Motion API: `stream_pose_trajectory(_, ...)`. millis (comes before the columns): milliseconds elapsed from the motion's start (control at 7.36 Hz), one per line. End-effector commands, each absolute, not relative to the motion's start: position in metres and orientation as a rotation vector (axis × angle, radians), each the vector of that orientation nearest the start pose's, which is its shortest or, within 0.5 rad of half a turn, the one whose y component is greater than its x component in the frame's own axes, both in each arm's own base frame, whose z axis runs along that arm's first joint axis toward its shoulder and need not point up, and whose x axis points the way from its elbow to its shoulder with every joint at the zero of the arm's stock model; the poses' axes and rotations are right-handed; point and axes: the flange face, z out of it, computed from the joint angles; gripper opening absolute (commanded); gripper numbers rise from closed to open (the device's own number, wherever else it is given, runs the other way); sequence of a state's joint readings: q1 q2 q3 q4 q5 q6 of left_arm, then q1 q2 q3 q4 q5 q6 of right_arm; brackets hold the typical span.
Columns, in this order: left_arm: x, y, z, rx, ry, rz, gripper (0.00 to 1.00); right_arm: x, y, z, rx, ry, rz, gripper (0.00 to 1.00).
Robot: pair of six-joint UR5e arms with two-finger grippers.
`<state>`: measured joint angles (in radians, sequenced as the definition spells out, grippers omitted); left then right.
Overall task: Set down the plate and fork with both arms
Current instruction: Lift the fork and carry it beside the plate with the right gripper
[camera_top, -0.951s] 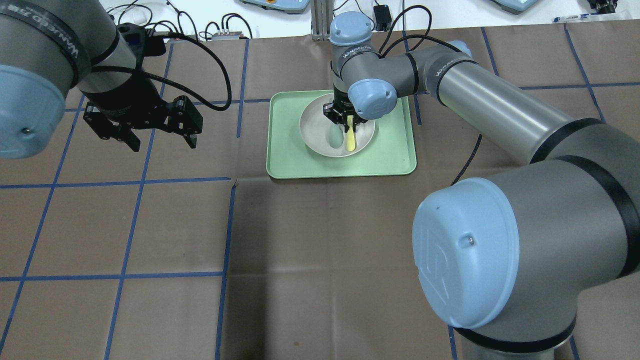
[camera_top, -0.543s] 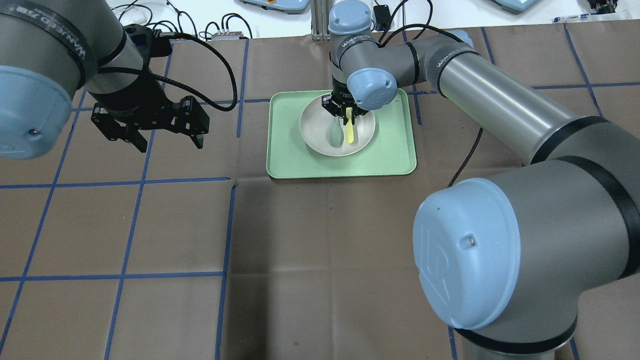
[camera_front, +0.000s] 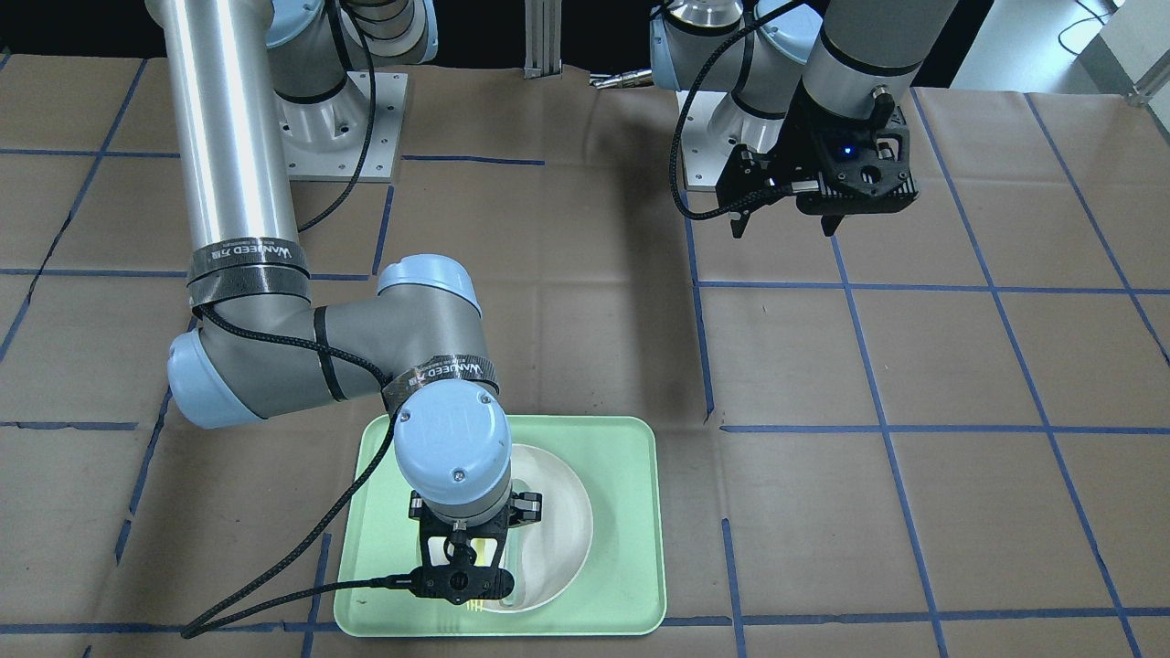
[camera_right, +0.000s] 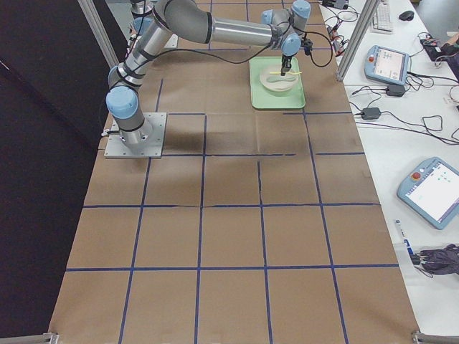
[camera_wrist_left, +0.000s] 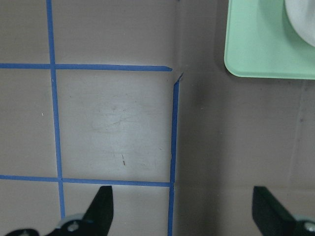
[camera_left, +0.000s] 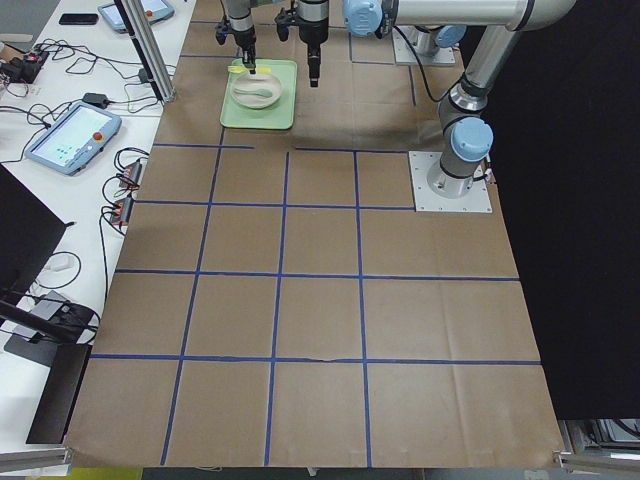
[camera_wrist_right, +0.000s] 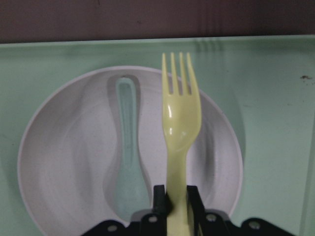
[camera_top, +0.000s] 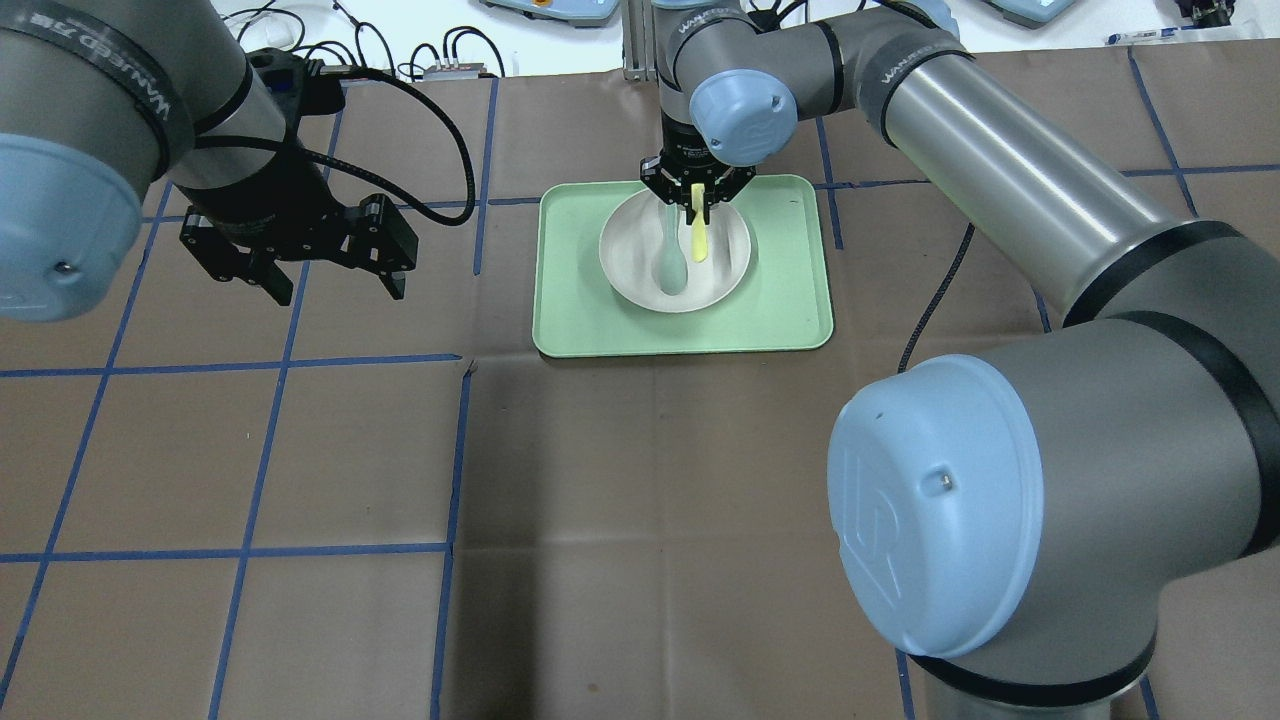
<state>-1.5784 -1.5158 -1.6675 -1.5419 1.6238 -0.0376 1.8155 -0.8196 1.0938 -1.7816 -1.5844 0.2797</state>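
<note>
**Right gripper.** The right gripper (camera_top: 697,195) is closed on the handle of the fork (camera_wrist_right: 180,123). In the right wrist view, both fingers (camera_wrist_right: 158,199) press against the handle from either side. The bowl and tines of the fork project past the fingertips. The gripper hangs over the half of the tray (camera_top: 780,310) farther from the robot base and touches neither the tray nor its contents.

**Fork.** The fork is pale yellow and is held in the air above the tray, over the plate (camera_top: 630,250). In the left side view it appears clear of the plate.

**Plate.** The plate is round and off-white. It sits inside the tray, near its centre. A grey-green spoon (camera_top: 672,265) lies in the plate, beside the line of the fork.

**Left gripper.** The left gripper (camera_top: 335,290) has its fingers spread wide and holds nothing. In the left wrist view the two fingertips (camera_wrist_left: 101,206) stand well apart above bare brown table paper. The gripper hovers well apart from the tray, off the tray's left side. One rounded corner of the tray (camera_wrist_left: 266,44) shows at the upper edge of that view.
</note>
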Motion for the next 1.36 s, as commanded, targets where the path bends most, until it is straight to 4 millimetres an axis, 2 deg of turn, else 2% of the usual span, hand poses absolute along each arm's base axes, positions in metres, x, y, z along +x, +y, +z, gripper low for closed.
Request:
stream_pose_trajectory(0,-0.131,-0.465,0.467,-0.046,3.079,0.024,1.00,0.275,-0.714,0.261,0.110,3.182,0.170,0.00)
stream_pose_trajectory(136,-0.131,-0.464,0.466,-0.044,3.079,0.026,1.00,0.250,-0.719,0.259,0.103,3.180,0.195,0.00)
stream_pose_trajectory(407,-0.130,-0.464,0.466,-0.047,3.082,0.024,1.00,0.232,-0.706,0.243,0.080,3.179,0.245,0.00)
stream_pose_trajectory(815,-0.131,-0.462,0.466,-0.047,3.084,0.026,1.00,0.198,-0.701,0.213,0.046,3.165,0.285,0.00)
stream_pose_trajectory(1222,-0.132,-0.459,0.467,-0.044,3.084,0.024,1.00,0.207,-0.700,0.189,0.040,3.159,0.307,0.00)
